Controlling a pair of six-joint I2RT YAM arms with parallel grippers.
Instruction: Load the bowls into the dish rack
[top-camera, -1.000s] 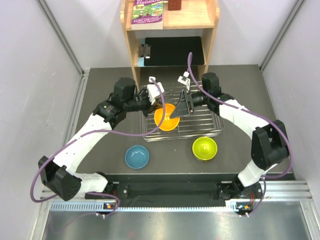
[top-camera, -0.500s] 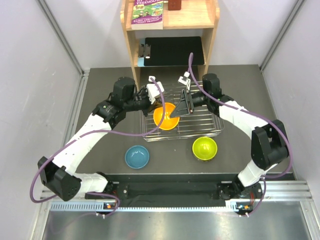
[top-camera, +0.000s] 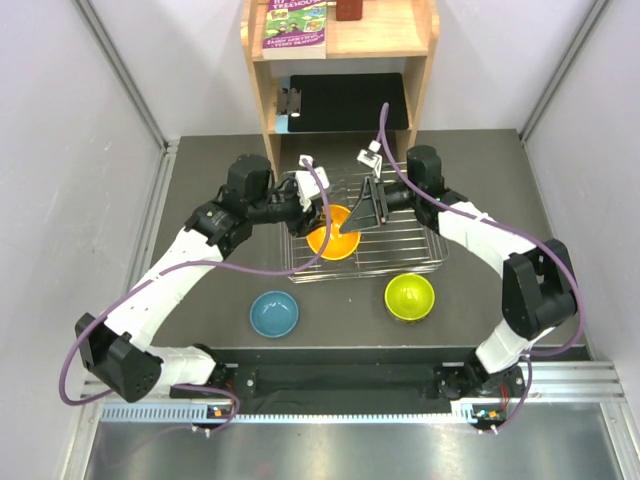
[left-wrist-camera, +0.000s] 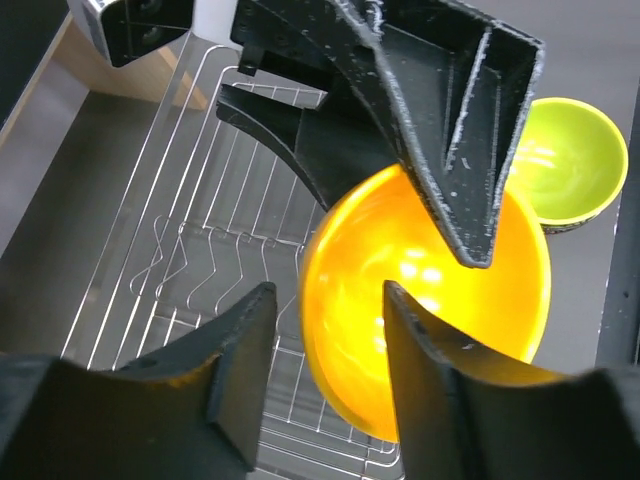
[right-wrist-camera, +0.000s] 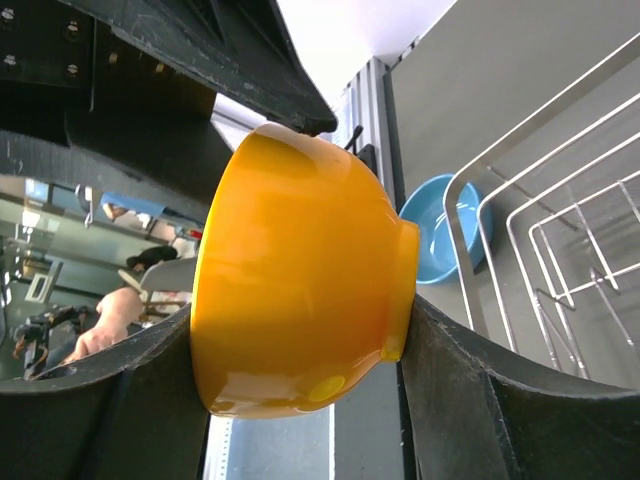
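The left gripper (left-wrist-camera: 325, 295) has just let go, its fingers now spread either side of the orange bowl (top-camera: 333, 240), while the right gripper (right-wrist-camera: 300, 325) has tightened onto it, gripping it roughly upright over the dish rack (top-camera: 405, 252); the blue bowl (top-camera: 274, 314) and lime-green bowl (top-camera: 410, 296) sit unmoved in front

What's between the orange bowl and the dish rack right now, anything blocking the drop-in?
Nothing visible. The orange bowl, clamped roughly upright in the right gripper, is over the dish rack, and the wires showing around it are bare. The left gripper has its jaws open astride the bowl's rim, at its side rather than below it.
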